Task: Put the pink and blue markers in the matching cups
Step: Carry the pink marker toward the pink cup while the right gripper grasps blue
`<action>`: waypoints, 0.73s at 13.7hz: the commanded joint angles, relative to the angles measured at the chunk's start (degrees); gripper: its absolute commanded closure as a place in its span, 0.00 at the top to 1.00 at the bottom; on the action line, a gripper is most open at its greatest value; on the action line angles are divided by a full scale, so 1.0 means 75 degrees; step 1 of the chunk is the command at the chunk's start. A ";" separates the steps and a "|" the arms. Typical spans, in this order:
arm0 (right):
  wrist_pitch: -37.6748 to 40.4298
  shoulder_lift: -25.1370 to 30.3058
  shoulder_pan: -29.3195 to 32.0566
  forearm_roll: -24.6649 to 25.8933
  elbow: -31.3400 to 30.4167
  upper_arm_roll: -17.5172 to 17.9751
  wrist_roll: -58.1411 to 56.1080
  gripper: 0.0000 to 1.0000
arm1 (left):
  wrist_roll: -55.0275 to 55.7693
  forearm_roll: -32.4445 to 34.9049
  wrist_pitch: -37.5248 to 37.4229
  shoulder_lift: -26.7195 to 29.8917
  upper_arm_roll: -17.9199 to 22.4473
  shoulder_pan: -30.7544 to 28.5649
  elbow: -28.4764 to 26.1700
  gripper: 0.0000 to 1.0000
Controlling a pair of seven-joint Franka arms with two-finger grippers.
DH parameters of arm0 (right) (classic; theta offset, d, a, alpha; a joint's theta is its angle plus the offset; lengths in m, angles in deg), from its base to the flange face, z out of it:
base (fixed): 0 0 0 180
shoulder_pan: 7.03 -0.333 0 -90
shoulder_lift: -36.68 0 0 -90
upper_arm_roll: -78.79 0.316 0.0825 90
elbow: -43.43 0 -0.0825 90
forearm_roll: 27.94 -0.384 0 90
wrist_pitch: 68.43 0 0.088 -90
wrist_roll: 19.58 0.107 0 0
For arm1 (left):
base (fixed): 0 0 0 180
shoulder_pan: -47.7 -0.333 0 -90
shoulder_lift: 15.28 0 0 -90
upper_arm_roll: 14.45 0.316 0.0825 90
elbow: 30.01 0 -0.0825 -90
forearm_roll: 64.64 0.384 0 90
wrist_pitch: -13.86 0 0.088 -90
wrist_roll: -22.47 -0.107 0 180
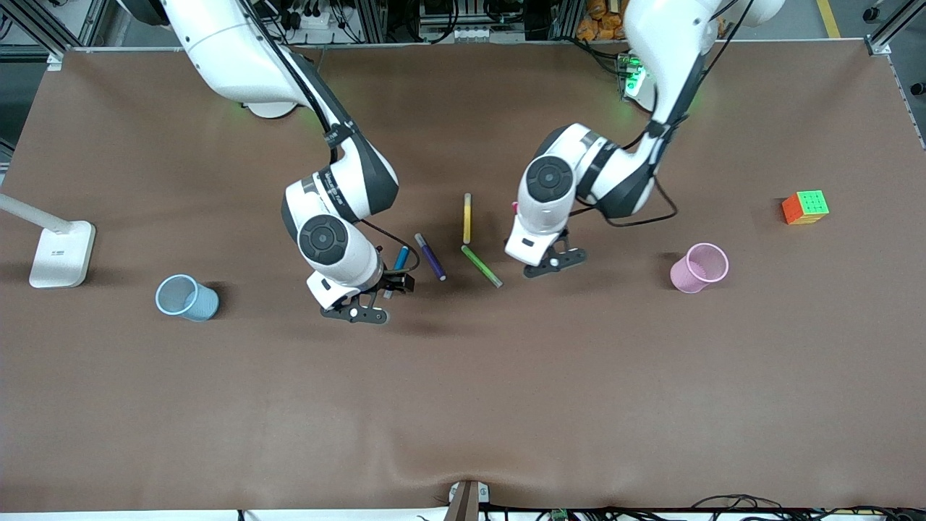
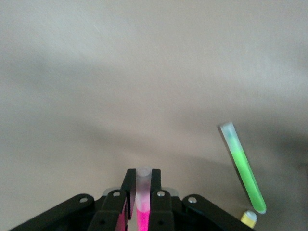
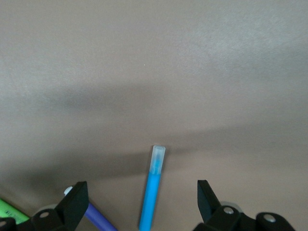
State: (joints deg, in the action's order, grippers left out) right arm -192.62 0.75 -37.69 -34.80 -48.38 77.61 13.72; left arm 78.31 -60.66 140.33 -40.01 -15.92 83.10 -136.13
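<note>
Nearest the front camera, the right gripper (image 1: pixel 359 307), low over the bare mat with fingers spread wide on either side of the blue marker (image 3: pixel 153 192), which lies flat on the table between them, ungrasped, beside the purple pen (image 1: pixel 430 257). Over toward the left arm's end of the pen cluster, the left gripper (image 2: pixel 142 195), closed on the pink marker (image 2: pixel 142 207), pale cap poking out past the fingertips; lifted clear of the mat. Task barely begun by the look of it: one marker gripped, the other only straddled, neither delivered. Blue cup (image 1: pixel 187 297) standing upright near the right arm's end of the table, mouth open, nothing inside; pink cup (image 1: pixel 699 267) likewise upright toward the left arm's end, also without a marker. Still to do: closing on the blue marker, carrying each pen well apart to its own cup, dropping in. Likely snags: purple pen just beside the blue one within reach of a spread finger, green pen (image 1: pixel 482 265) and yellow pen (image 1: pixel 467 218) close to the left gripper. Puzzle cube (image 1: pixel 805 207) and white lamp base (image 1: pixel 62 253) well out of the way.
</note>
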 commanded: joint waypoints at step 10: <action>-0.1347 -0.0330 -0.0447 0.0222 -0.1060 -0.0090 0.0213 1.00 | -0.1407 0.0957 -0.0258 0.2112 -0.0049 -0.1414 -0.1015 0.00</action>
State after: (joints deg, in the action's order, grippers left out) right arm -201.62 -1.94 -40.38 -34.36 -55.62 77.47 14.06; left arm 71.48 -54.59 138.55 -27.98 -15.83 75.04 -140.86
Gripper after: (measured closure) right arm 0.000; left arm 0.841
